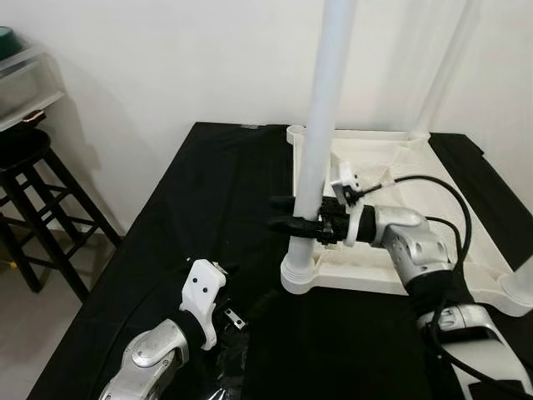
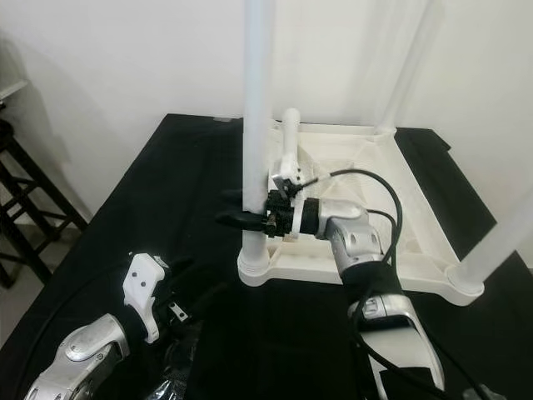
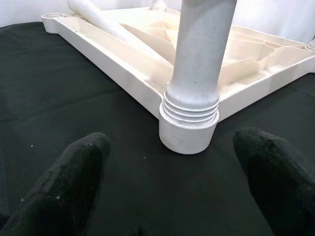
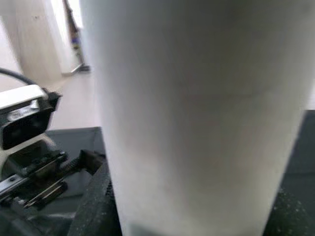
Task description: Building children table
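Left eye view: right claw [image 1: 293, 214] clenched round table leg [image 1: 321, 125] (no readable labels); left claw [image 3: 172, 196] spread wide.

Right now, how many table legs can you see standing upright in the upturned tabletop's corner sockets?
3. Near-left leg, gripped by the right gripper; far-right leg by the wall; near-right leg. A fourth leg lies loose at the far-left corner.

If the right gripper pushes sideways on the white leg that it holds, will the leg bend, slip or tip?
The white leg looks like stiff, smooth plastic tube, so it probably will not bend but may slip in the right gripper. It stands tall in the corner socket of the upturned tabletop, with threads still showing, so it could wobble.
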You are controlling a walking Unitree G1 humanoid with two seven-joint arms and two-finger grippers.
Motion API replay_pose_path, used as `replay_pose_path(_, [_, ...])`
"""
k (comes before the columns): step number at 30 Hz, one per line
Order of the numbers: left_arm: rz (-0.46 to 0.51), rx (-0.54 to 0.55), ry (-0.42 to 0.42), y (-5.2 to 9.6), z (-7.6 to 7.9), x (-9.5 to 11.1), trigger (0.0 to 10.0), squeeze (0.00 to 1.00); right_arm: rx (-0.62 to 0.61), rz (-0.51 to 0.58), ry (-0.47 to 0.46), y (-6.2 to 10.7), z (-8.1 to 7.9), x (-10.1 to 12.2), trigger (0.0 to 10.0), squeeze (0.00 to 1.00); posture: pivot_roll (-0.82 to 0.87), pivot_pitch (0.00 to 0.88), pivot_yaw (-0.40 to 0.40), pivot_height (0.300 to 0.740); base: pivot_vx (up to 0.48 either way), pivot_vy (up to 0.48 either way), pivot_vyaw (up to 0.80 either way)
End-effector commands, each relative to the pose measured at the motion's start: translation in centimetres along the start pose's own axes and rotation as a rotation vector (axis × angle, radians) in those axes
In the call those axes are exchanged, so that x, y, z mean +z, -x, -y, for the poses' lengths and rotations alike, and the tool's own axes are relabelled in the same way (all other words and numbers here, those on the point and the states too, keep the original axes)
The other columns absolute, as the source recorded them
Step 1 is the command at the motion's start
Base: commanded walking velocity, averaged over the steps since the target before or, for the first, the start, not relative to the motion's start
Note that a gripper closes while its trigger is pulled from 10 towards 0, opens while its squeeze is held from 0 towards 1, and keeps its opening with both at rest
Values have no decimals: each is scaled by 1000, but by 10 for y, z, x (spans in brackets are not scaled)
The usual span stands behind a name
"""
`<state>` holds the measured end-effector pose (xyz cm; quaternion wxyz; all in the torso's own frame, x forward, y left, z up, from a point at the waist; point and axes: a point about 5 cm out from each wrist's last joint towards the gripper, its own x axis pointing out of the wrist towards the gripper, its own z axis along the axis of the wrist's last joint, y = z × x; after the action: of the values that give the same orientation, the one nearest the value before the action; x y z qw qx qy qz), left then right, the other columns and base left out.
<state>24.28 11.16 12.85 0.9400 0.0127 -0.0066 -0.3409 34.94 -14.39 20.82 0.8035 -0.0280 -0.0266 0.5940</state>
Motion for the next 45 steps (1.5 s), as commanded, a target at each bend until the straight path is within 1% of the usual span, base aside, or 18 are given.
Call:
replay_pose_path(1, [-26,-1,-6,1,-2,-3,10000,0,-53,12,-8,5,0,-3,0,0,-38,64,-17,740,0,0,0])
replay_pose_path(5, [-29,-4,-8,1,-3,-4,10000,0,-273,-30,-30,9,-6,-19,0,0,-48,58,-32,740,0,0,0])
replay_pose_path(6, [-30,-6,-11,1,-4,-4,10000,0,-606,-58,-120,2,-10,-38,0,0,-58,58,-39,740,0,0,0])
replay_pose_path(8, [-31,-6,-13,1,-6,-4,10000,0,-755,-196,-219,-21,-61,-79,0,0,-48,64,-32,740,0,0,0])
replay_pose_path(9, [-31,-6,-13,1,-6,-4,10000,0,-755,-196,-219,-21,-61,-79,0,0,-48,64,-32,740,0,0,0])
replay_pose_path(10, [-34,-4,-20,1,-7,-5,10000,0,-723,-206,-128,-28,-68,-74,0,0,-61,49,-23,740,0,0,0])
replay_pose_path(14, [-37,4,-26,-1,-8,-6,10000,0,-674,-193,-153,-31,-53,-71,0,0,-39,26,-49,740,0,0,0])
replay_pose_path(19, [-36,23,-34,0,-10,-7,10000,0,-645,-220,-128,-38,-57,-72,0,0,-47,22,-42,740,0,0,0])
replay_pose_path(20, [-36,24,-31,0,-10,-7,10000,0,-649,-223,-130,-37,-57,-70,3961,0,-47,14,-37,740,0,0,0])
replay_pose_path(22, [-36,24,-31,0,-10,-7,10000,0,-649,-223,-130,-37,-57,-70,3961,0,-47,14,-37,740,0,0,0])
replay_pose_path(23, [-38,16,-29,-1,-10,-8,10000,0,-593,-223,-111,-39,-61,-66,10000,0,-51,7,-32,740,0,0,0])
replay_pose_path(24, [-38,16,-29,-1,-10,-8,10000,0,-593,-223,-111,-39,-61,-66,10000,0,-51,7,-32,740,0,0,0])
replay_pose_path(25, [-41,3,-33,-2,-9,-8,10000,0,-508,-217,-88,-41,-65,-60,10000,1000,-51,5,-31,740,0,0,0])
replay_pose_path(29, [-44,-9,-38,-3,-9,-8,10000,0,-350,-191,-8,-42,-62,-47,10000,1000,-48,3,-29,740,0,0,0])
replay_pose_path(33, [-40,-6,-38,-5,-7,-8,10000,0,-187,-146,40,-32,-34,-28,10000,1000,-34,1,-41,740,0,0,0])
replay_pose_path(35, [-39,-6,-38,-6,-6,-8,10000,0,-143,-148,50,-31,-31,-26,10000,1000,-31,0,-43,740,0,0,0])
replay_pose_path(36, [-40,-7,-40,-6,-6,-8,10000,0,-88,-142,55,-30,-28,-21,10000,0,-24,0,-49,740,0,0,0])
replay_pose_path(45, [-40,-12,-40,-7,-5,-9,10000,0,117,-162,-2,-30,-7,-5,10000,0,-14,0,-60,740,0,0,0])
